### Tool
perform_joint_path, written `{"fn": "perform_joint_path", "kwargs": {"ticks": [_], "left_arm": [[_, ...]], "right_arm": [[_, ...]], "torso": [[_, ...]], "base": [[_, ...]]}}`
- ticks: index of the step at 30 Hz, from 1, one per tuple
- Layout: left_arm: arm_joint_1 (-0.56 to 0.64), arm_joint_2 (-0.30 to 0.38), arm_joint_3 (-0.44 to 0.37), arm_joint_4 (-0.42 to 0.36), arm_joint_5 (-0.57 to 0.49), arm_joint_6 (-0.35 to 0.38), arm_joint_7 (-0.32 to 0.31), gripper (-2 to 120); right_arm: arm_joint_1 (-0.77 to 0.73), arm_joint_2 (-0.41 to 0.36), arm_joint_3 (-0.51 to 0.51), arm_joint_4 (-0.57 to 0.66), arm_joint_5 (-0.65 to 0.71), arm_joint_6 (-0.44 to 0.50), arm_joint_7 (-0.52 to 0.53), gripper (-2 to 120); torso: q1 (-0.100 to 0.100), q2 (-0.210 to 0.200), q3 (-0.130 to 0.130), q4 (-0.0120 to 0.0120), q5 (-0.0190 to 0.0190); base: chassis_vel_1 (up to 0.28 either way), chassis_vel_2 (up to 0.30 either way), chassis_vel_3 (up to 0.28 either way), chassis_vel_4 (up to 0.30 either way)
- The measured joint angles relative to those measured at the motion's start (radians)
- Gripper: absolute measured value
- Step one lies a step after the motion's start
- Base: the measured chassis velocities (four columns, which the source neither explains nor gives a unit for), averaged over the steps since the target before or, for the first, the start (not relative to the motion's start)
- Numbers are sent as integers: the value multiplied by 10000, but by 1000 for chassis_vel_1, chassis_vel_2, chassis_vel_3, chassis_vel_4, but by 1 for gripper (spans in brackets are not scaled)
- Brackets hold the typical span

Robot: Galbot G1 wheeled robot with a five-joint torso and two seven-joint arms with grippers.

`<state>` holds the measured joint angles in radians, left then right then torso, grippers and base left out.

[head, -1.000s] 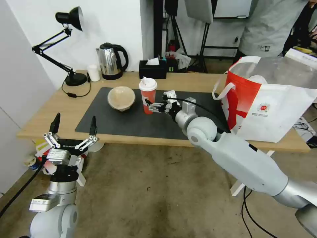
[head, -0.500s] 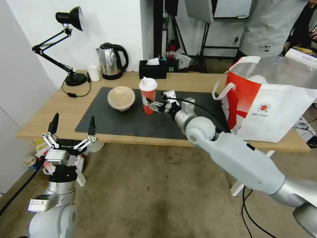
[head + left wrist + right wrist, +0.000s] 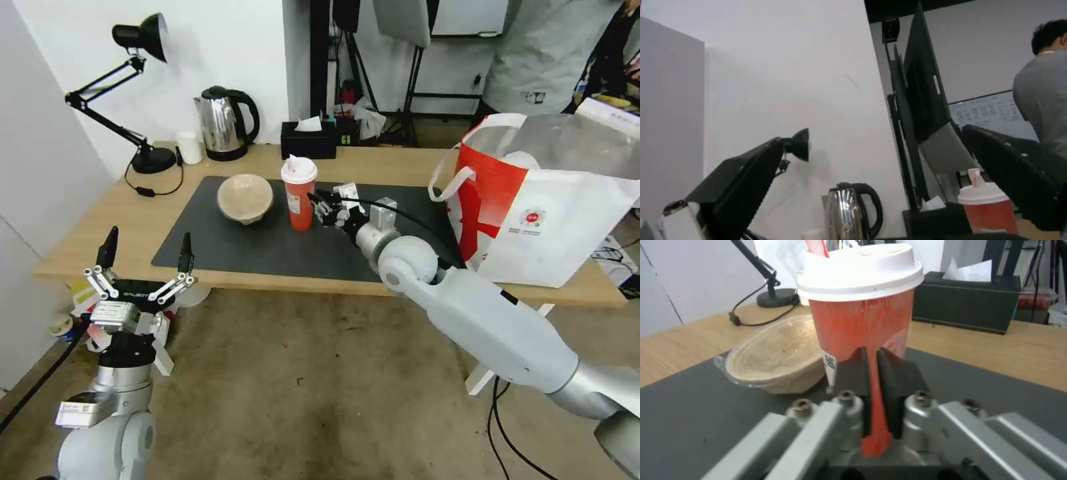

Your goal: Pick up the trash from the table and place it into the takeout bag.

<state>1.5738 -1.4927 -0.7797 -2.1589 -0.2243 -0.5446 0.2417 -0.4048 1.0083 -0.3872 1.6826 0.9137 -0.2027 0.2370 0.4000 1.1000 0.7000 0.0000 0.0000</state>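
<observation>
Right hand [image 3: 873, 371], black pads nearly together, beside smooth red cup [image 3: 861, 306].

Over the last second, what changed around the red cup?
The right gripper closed its fingers beside the red cup; the right wrist view shows them shut just short of it, not around it. The cup, beige bowl, takeout bag and open left gripper above the table edge stayed put.
</observation>
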Motion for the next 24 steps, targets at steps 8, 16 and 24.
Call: {"fn": "perform_joint_path", "kwargs": {"ticks": [8,16,24], "left_arm": [[-28,6,-5,-7,-3,0,0,100],[-45,12,6,-7,-3,0,0,100],[-102,29,55,-33,6,30,1,100]], "right_arm": [[-28,-47,5,33,4,0,-4,0],[-83,-144,5,133,3,-10,-1,6],[-140,-466,6,785,64,-285,286,38]], "torso": [[-1,0,0,0,0],[0,0,0,0,0],[-1,0,0,0,0]], "base": [[0,0,0,0],[0,0,0,0],[0,0,0,0]]}}
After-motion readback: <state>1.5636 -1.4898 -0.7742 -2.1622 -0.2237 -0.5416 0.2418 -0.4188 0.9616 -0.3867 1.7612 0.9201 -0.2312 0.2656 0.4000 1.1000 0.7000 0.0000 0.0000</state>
